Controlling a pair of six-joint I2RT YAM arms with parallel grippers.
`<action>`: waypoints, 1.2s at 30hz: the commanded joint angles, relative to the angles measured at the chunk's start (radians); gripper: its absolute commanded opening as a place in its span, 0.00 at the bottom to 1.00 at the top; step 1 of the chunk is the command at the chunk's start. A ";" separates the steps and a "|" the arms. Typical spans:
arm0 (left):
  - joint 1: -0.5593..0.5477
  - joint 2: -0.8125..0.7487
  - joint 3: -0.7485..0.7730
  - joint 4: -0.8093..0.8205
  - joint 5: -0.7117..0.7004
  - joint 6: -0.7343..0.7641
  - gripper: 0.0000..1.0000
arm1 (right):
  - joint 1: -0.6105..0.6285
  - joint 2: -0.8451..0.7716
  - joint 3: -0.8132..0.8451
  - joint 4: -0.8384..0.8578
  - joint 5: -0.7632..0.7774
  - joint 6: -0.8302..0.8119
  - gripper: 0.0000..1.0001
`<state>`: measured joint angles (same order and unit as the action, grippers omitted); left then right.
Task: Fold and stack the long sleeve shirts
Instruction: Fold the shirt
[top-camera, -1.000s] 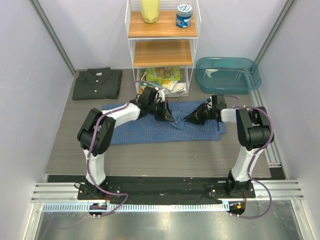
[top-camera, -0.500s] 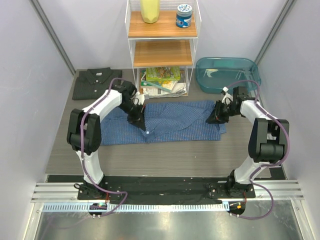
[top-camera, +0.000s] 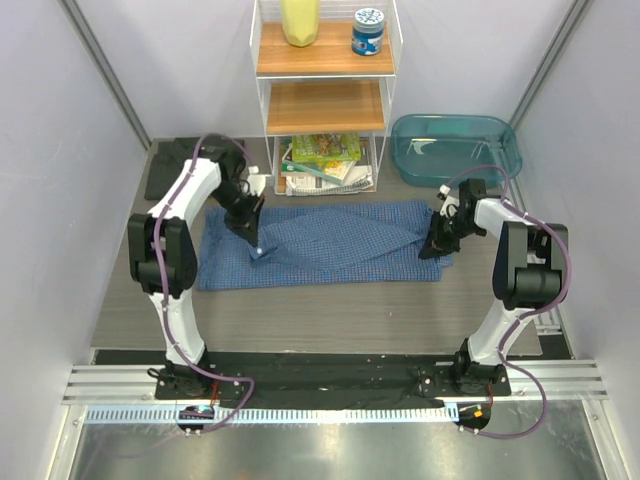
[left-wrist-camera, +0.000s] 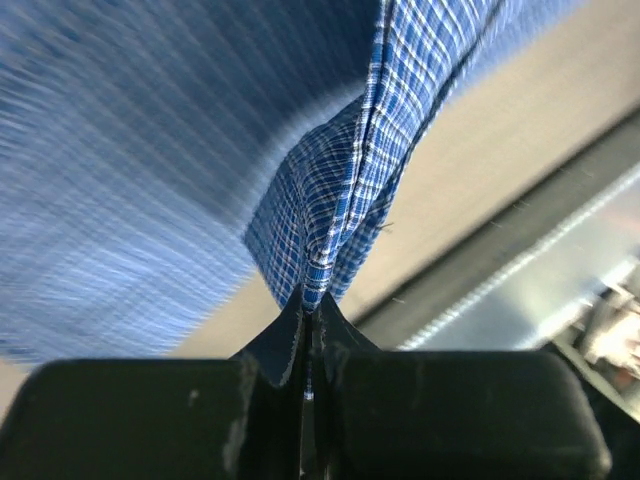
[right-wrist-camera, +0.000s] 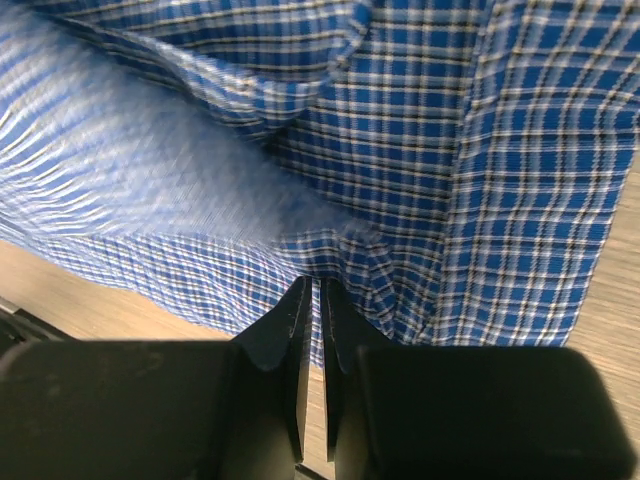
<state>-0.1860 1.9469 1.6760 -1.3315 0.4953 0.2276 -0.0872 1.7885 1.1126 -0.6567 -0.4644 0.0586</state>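
- Grey wood-grain table (top-camera: 300, 310) between pale walls; a white wire shelf unit (top-camera: 325, 105) stands at the back centre.
- Back left corner: charcoal shirt (top-camera: 162, 175), lying flat and partly hidden behind the left arm. How neatly it is folded cannot be judged from this view.
- Left gripper (top-camera: 252, 228): positioned over the left part of the blue cloth. In the wrist view the left gripper (left-wrist-camera: 305, 300) has its fingers pressed tight together on a narrow ridge of checked fabric, which lifts off the table at the pinch.
- Centre: blue check shirt (top-camera: 340, 240), spread lengthwise across the table between the two grippers, with creases running across it.
- Handling, as a judgement: thin woven cloth, light and limp. It does not hold a shape, it drapes and bunches from any pinch point, and it may slide on the smooth table. Take hold at hems, seams or doubled edges, where the layers give the fingers more to bite.
- Right gripper (top-camera: 437, 240): at the right end of the blue shirt. In the wrist view the right gripper (right-wrist-camera: 311, 285) has its fingers almost together, with only a thin slit between them and the tips set into a pucker of cloth; this reads as a pinch.
- Back right: teal tub (top-camera: 450, 118), apart from both shirts.
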 joint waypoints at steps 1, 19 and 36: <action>0.042 0.131 0.173 -0.248 -0.087 0.114 0.00 | 0.003 -0.004 0.036 0.008 0.007 -0.013 0.13; 0.098 0.379 0.360 -0.294 -0.279 0.138 0.01 | 0.023 -0.129 0.096 -0.156 -0.267 -0.171 0.15; 0.166 0.190 0.323 -0.222 -0.056 0.199 0.47 | 0.268 -0.078 0.141 0.083 0.027 -0.069 0.18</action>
<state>-0.0555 2.3043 2.0472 -1.3361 0.2539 0.3580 0.1455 1.6951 1.2278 -0.6506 -0.5282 -0.0212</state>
